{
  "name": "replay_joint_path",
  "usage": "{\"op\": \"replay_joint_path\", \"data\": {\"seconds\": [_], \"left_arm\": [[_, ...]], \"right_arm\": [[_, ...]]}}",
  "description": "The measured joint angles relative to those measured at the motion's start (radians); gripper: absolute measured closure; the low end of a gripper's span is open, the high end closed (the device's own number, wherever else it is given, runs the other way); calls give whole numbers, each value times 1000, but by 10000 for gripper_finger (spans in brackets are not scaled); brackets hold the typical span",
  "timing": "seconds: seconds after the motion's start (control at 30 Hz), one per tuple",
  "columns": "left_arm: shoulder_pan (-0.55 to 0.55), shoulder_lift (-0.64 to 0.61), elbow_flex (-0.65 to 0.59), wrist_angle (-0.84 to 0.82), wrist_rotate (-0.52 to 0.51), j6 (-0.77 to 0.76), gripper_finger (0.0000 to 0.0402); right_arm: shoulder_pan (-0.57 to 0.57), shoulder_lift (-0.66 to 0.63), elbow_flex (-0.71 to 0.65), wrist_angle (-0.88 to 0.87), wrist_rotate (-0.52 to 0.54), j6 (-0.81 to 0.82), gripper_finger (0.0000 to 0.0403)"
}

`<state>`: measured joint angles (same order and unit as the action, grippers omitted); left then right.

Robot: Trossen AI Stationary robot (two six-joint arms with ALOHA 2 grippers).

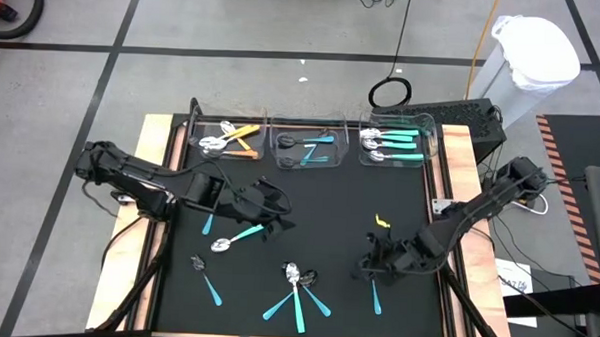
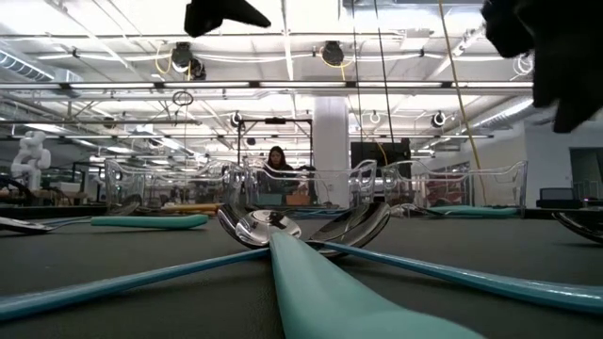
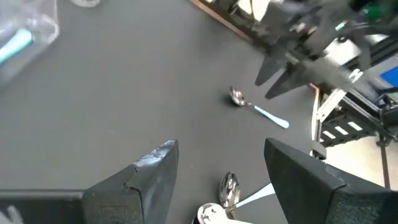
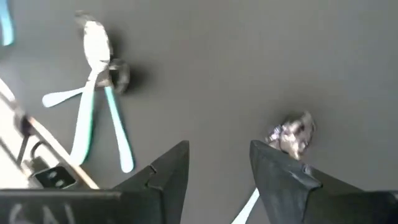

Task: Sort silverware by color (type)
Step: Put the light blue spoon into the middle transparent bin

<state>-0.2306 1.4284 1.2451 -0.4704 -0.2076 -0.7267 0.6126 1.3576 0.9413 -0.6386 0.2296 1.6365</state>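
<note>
The right hand (image 1: 370,263) hovered with fingers parted, grasping nothing, above a teal-handled spoon (image 1: 375,294) on the dark tabletop (image 1: 329,210). The left hand (image 1: 278,214) was likewise released, beside another teal spoon (image 1: 236,237). Three crossed spoons (image 1: 296,291) lay between them; sorted spoons filled the clear bins (image 1: 308,149).

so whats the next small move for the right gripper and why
Probably slide a touch sideways and lower to centre on the teal spoon. The right gripper hovers open over the mat, but the spoon's shiny bowl sits beside one finger rather than in the gap. The left gripper hovers open elsewhere.
</note>
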Motion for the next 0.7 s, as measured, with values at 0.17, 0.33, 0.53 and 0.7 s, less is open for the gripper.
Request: {"op": "replay_joint_path", "data": {"seconds": [0.17,0.33,0.53,0.7], "left_arm": [[-1,-91,0,-55,-12,49,162],[-51,-206,0,-183,-77,23,162],[-176,-255,0,-381,-210,-56,162],[-235,-251,-19,-447,-272,-131,162]], "right_arm": [[32,71,0,-6,-48,154,236],[45,156,34,-16,-116,238,236],[45,243,137,-188,-157,248,239],[44,317,149,-178,-208,244,271]]}}
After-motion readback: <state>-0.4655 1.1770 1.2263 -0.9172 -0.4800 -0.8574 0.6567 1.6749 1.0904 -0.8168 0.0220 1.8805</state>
